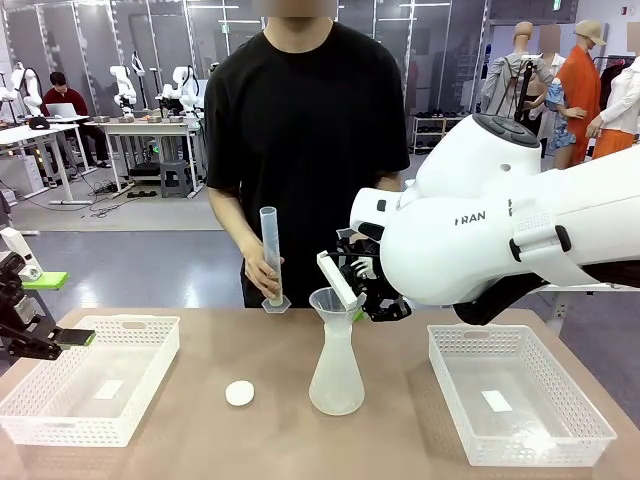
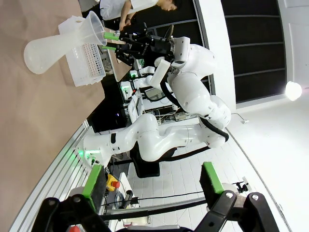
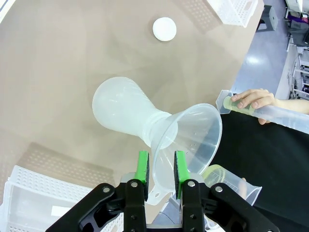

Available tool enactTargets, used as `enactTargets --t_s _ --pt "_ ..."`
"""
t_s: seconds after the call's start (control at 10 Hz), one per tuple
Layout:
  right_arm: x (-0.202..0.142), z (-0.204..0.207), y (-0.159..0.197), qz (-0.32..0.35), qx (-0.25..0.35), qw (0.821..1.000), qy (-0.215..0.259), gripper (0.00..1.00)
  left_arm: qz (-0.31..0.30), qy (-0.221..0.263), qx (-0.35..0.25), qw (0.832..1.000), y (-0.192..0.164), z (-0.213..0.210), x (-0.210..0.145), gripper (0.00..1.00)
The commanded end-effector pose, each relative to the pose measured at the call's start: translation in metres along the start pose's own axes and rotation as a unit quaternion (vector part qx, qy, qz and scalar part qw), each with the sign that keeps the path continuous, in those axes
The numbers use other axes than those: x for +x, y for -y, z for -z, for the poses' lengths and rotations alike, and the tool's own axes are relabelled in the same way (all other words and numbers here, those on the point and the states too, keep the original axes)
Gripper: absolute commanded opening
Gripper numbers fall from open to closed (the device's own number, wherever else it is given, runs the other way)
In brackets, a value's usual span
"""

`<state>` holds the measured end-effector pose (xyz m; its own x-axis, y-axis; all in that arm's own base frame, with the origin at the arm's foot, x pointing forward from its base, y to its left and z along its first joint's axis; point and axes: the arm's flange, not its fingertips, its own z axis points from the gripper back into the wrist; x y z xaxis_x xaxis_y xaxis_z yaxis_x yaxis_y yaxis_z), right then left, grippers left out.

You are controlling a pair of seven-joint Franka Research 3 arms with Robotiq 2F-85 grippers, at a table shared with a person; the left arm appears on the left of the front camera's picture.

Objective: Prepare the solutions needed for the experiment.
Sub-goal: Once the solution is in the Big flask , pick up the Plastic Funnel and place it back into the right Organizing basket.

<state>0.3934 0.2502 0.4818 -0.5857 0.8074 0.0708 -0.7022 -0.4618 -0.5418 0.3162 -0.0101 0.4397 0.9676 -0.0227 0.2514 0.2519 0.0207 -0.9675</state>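
Right hand (image 3: 161, 159) clamps the rim of the funnel (image 3: 193, 140) seated in the flask (image 3: 120, 112). Left hand (image 1: 60, 309), left of the flask, stands wide open.

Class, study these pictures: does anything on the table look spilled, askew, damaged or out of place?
Nothing looks spilled or damaged. The small round white cap lies loose on the table, apart from the frosted conical flask, whose neck holds a clear plastic funnel pinched at its rim by the right gripper.
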Motion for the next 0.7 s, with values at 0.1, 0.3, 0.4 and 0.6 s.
enactTargets --t_s 0.1,0.3,0.4,0.6 --pt "-0.001 0.0 0.0 0.001 0.0 1.0 0.0 0.29 0.003 0.0 -0.002 1.0 0.002 0.0 0.0 1.0" --pt "0.0 0.0 0.0 0.0 0.0 1.0 0.0 0.29 0.003 0.0 -0.002 1.0 0.002 0.0 0.0 1.0" --pt "0.034 -0.008 0.003 -0.035 0.02 0.999 -0.024 0.29 0.003 0.0 -0.002 1.0 0.002 0.0 0.0 1.0" --pt "0.04 -0.031 0.002 -0.018 -0.001 0.999 -0.044 0.29 0.003 0.0 -0.002 1.0 0.002 0.0 0.0 1.0"
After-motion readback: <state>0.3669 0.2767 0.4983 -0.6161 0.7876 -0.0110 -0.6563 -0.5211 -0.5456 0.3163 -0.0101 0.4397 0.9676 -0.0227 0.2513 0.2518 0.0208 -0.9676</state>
